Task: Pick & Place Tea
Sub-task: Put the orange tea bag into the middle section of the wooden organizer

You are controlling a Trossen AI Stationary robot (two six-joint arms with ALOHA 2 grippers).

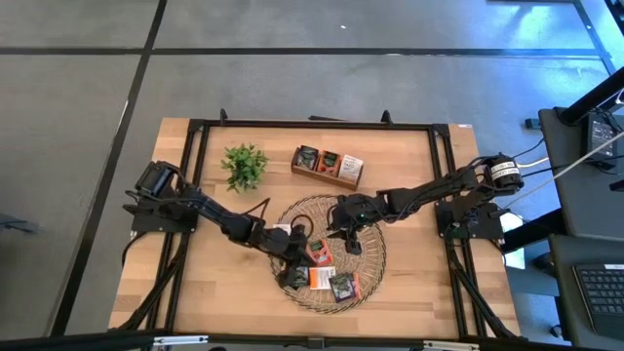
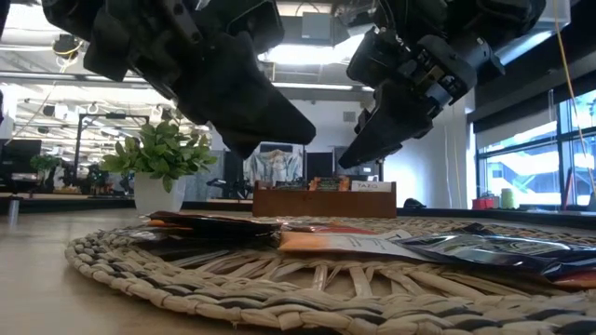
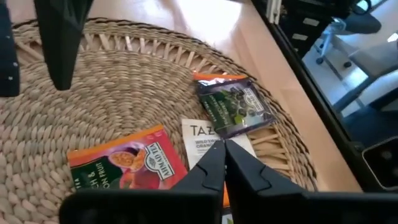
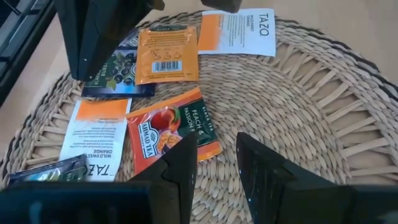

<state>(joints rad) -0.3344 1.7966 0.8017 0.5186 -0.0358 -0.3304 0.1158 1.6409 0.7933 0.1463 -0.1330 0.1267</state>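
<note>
Woven straw makes the round tray (image 1: 373, 255) on which the tea sachets (image 1: 331, 281) lie scattered, several overlapping, while a few more already sit in the wooden box (image 1: 329, 166) near the plant (image 1: 244, 166). Over the sachets the left gripper (image 3: 224, 155) has its fingers pressed together above the white Tazo sachet (image 3: 205, 132); whether it has pinched the wrapper's edge I cannot tell. The right gripper (image 4: 214, 152) hovers partly open above the orange peach sachet (image 4: 165, 130), holding nothing. To do this well, I judge, lift slowly and straight up, check that only one sachet comes away, then carry it to the box.
</note>
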